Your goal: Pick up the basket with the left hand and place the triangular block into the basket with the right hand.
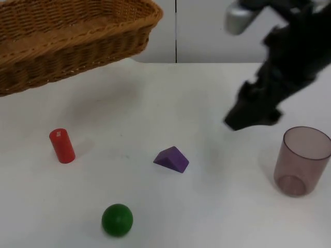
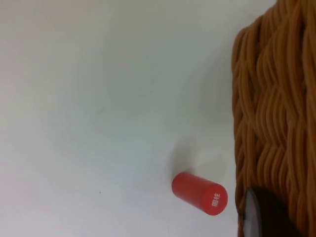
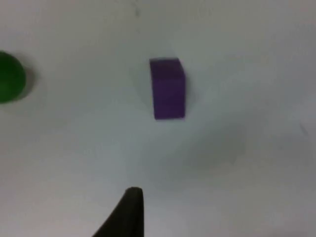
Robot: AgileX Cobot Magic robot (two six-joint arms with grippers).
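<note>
Near the middle of the white table (image 1: 207,217) sits the purple triangle block (image 1: 171,158), alone. At its 2 o'clock hangs the right gripper (image 1: 243,118), holding nothing; I cannot tell how wide it is. At 10 o'clock the basket (image 1: 67,41) is up in the air. A fingertip (image 2: 261,215) of the left gripper presses its side. A red tube (image 1: 62,145), green ball (image 1: 117,220) and pink cup (image 1: 301,160) lie around.

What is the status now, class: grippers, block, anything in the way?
Left gripper holds wicker basket aloft. Right gripper above the table, short of purple triangular block, nothing held. Path between them bare; pink cup off to its side.
</note>
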